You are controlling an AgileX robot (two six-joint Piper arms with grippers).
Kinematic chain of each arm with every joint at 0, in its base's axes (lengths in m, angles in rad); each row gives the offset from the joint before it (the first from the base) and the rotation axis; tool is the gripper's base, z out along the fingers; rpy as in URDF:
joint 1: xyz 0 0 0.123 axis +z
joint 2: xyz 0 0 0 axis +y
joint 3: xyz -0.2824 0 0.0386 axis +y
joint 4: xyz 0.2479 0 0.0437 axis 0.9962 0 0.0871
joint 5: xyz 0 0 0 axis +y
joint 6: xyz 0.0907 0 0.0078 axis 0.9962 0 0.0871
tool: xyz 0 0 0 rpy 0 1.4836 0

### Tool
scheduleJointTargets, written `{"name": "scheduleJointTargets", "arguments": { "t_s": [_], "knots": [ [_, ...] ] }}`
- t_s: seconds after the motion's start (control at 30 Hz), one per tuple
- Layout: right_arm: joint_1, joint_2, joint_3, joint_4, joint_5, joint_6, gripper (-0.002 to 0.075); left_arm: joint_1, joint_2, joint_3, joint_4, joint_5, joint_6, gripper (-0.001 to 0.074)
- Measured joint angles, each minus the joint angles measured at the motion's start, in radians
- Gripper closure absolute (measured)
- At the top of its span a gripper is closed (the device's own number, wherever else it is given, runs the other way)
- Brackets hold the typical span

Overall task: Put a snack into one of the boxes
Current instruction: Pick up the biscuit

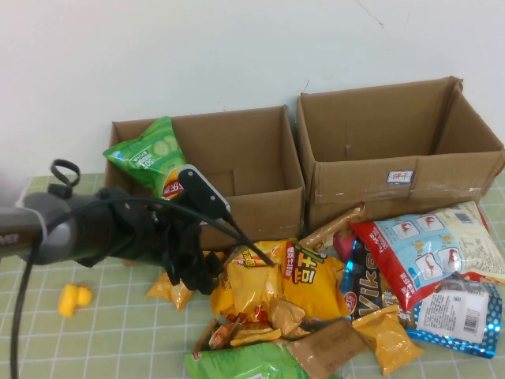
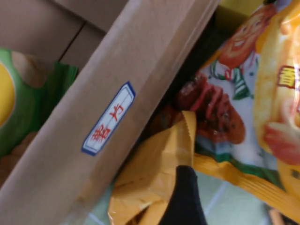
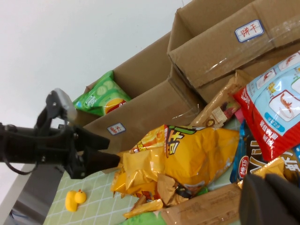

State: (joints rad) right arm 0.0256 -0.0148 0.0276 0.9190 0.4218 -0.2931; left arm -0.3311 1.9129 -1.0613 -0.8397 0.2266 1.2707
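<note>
Taking the lower brown box [image 1: 252, 212] as the marker, the heap of snacks comes first, lying in front of it on the green checked table [image 1: 110, 332]. Nearest of all is a second green bag [image 1: 245, 363] at the table's front edge, with a flat brown packet [image 1: 331, 347] beside it. Behind these sits a big yellow-orange bag [image 1: 296, 276] touching the box's front corner, and off to the right a red-and-white bag [image 1: 418, 253] and a dark blue one [image 1: 367, 296]. A small yellow rubber duck [image 1: 73, 298] stands apart, well to the left of the heap.

The left gripper [image 1: 189, 264] hangs just in front of the box's front wall, right beside its little white label [image 3: 116, 128], low over a small yellow bag [image 1: 177, 292]. From the right wrist view its fingers look parted, with nothing between them. Its dark arm and cable cross the box's left front corner and hide part of the wall.

The right gripper [image 3: 269, 199] shows only as a dark shape over the right side of the heap; its fingers are shut on nothing.

Inside the box, at its left rear corner, the snack [image 1: 150, 162] leans upright, its top poking above the rim. The taller taped box [image 1: 394, 170] stands touching on the right.
</note>
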Motion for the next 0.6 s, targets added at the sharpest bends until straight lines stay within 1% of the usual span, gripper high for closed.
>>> {"name": "scheduleJointTargets", "arguments": {
  "t_s": [0.33,0.4,0.47,0.6],
  "knots": [
    [0.0,0.0,0.0,0.0,0.002,0.0,0.0728,-0.01,0.09,-0.013,0.028,-0.149,0.018,0.0234],
    [0.0,0.0,0.0,0.0,0.002,-0.002,0.0728,-0.01,0.104,-0.013,0.028,-0.167,0.018,0.0244],
    [0.0,0.0,0.0,0.0,0.002,-0.006,0.0728,-0.01,0.117,-0.013,0.028,-0.177,0.018,0.0285],
    [0.0,0.0,0.0,0.0,0.002,-0.008,0.0728,-0.01,0.129,-0.013,0.026,-0.181,0.02,0.044]
  ]
}}
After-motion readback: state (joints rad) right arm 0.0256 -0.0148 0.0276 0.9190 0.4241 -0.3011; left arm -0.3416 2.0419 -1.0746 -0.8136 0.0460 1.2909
